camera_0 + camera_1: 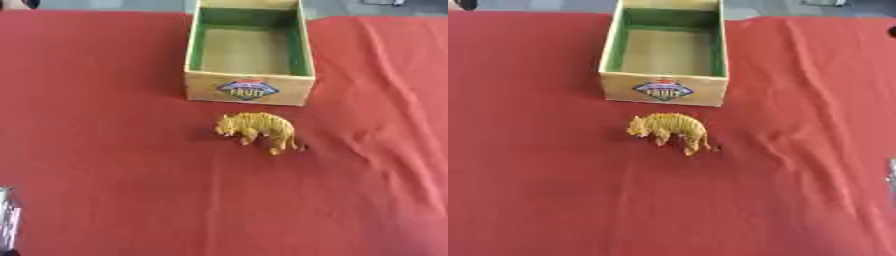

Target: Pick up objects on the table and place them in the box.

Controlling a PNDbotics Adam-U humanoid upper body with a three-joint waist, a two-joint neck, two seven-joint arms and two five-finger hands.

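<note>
A small yellow-orange striped toy tiger (256, 130) stands on the red cloth, head to the left, just in front of the box. The box (249, 90) is light wood with green inner walls and a "FRUIT" label on its near side; it is open at the top and nothing shows inside. A silver sliver of my left hand (7, 220) shows at the lower left edge, far from the tiger. A thin grey sliver of my right hand (892, 176) shows at the right edge. Neither touches anything.
The red cloth (105, 165) covers the whole table, with wrinkles on the right side (376, 140). The table's far edge runs just behind the box. A dark object (892, 32) sits at the upper right edge.
</note>
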